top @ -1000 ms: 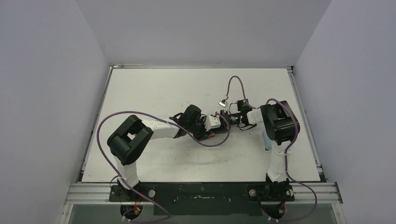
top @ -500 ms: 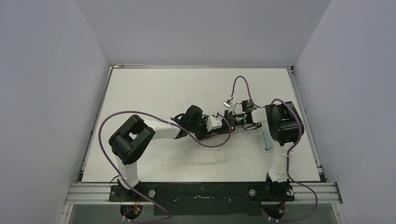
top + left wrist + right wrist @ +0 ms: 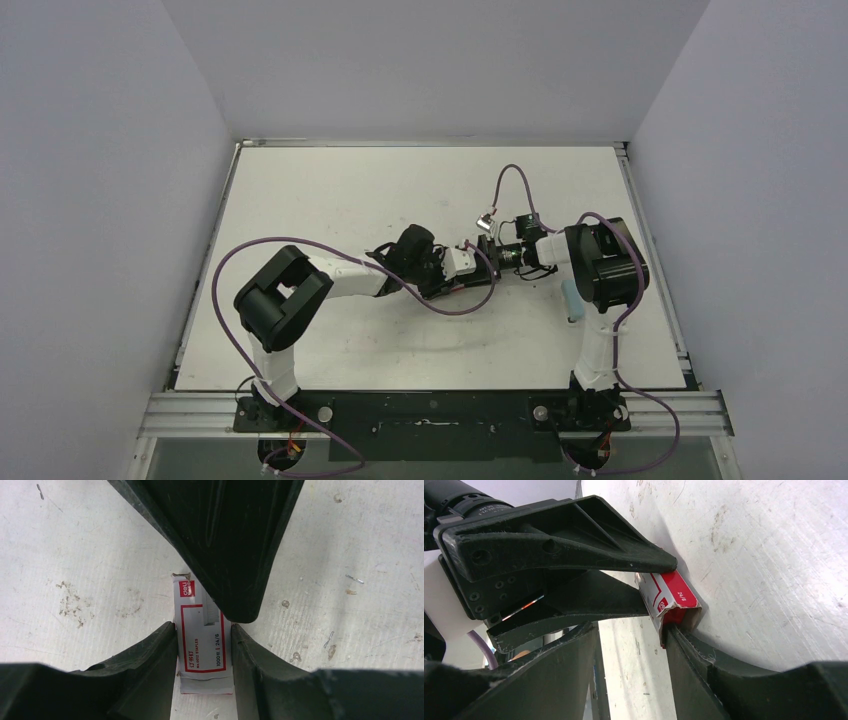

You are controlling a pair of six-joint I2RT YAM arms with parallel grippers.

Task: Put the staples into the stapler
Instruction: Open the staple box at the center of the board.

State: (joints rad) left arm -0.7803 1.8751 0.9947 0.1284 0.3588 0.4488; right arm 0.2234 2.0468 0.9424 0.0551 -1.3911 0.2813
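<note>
Left jaws tight around staples box (image 3: 204, 647); right jaws apart, 1 finger (image 3: 719, 675) against it.

I've got a white table (image 3: 340, 190), top scuffed, w/ brownish stains. Red-and-white staple box (image 3: 202, 645) is held in my left jaws, approx mid-table. Loose staples (image 3: 355, 579) lie on the bare top right of the box in left wrist cam, one more far up-left of it. Pale blue item (image 3: 570, 298) sits right of the box, nearer the arm bases.
</note>
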